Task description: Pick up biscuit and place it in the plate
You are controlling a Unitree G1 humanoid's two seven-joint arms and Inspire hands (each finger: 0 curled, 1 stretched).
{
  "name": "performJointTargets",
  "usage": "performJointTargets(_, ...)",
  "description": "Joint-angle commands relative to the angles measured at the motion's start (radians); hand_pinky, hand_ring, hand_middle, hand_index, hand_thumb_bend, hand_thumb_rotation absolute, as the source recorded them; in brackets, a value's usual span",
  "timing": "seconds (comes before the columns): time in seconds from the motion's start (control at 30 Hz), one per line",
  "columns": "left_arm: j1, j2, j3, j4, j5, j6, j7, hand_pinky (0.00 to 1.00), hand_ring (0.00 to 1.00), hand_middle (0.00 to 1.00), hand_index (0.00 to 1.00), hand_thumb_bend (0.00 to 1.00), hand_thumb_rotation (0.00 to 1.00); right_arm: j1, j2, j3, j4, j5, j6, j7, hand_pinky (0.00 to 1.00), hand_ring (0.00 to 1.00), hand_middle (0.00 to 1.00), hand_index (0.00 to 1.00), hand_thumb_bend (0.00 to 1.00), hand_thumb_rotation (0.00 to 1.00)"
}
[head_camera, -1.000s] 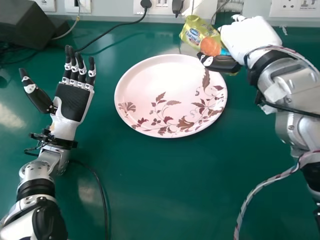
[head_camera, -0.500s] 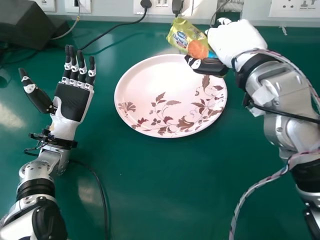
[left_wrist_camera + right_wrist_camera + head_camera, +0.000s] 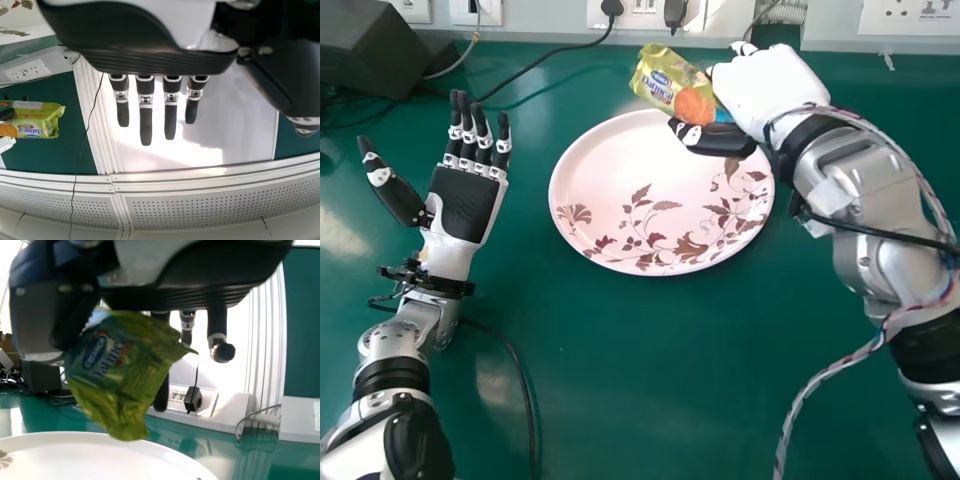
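Note:
In the head view my right hand [image 3: 757, 92] is above the plate's far right rim, its thumb and fingers pinching the yellow-green biscuit packet [image 3: 665, 78], which hangs over the far rim. The pink plate [image 3: 620, 170] with brown leaf patterns lies on the green table. From close by, the right wrist view has the packet [image 3: 122, 370] held at my right hand [image 3: 180, 295], above the plate [image 3: 90, 460]. My left hand [image 3: 466, 205] is palm up with straight fingers, left of the plate; the left wrist view shows the left hand [image 3: 150, 60] and the packet [image 3: 37, 120].
A dark box [image 3: 375, 62] stands at the table's far left corner. Black cables run over the table from it and beside my left forearm. Wall sockets [image 3: 640, 12] and plugs line the far edge, behind the plate.
My right hand has moved left with the biscuit packet, from beyond the plate's right side to over its far rim. The left hand and the plate have stayed put.

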Motion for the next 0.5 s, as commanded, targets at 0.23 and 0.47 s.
performJointTargets(0.23, 0.104, -0.033, 0.0, 0.042, 0.03, 0.001, 0.001, 0.84, 0.75, 0.82, 0.94, 1.0, 0.44, -0.016, 0.023, 0.021, 0.015, 0.019, -0.019, -0.026, 0.04, 0.05, 0.08, 0.49, 0.5, 0.07)
performJointTargets(0.47, 0.097, -0.028, -0.005, 0.059, 0.034, 0.004, -0.034, 0.87, 0.75, 0.82, 0.95, 1.0, 0.42, -0.005, 0.037, 0.03, 0.02, 0.035, -0.021, -0.023, 0.04, 0.05, 0.07, 0.49, 0.5, 0.07)
